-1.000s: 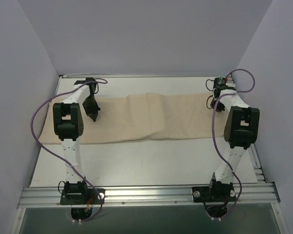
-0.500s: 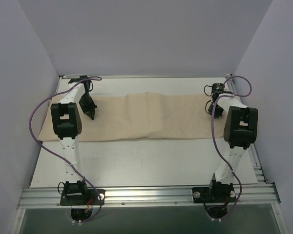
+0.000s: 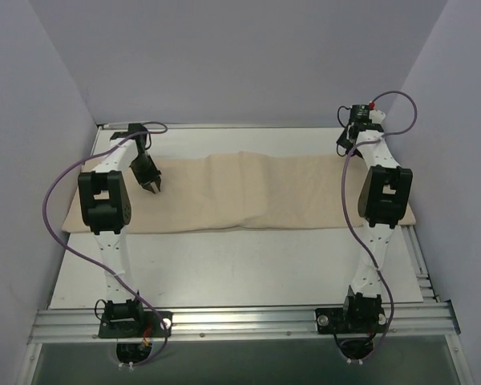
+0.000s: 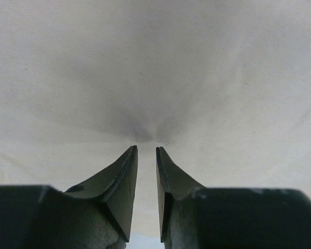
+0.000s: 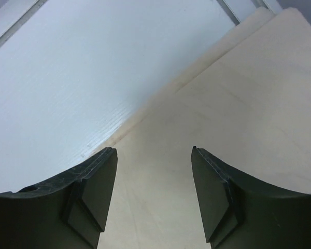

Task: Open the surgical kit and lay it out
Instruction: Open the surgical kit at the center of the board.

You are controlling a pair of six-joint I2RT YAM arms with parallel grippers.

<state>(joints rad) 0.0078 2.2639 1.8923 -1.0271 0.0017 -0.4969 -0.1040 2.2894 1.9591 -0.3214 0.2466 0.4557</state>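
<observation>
Beige cloth wrap (image 3: 248, 192) lies flat across the far half of the table (image 3: 248, 269).
The left gripper (image 4: 146, 149), jaws narrowly parted and empty, hangs over its left end; the right gripper (image 5: 153, 150), jaws wide and empty, over its far right edge.
</observation>
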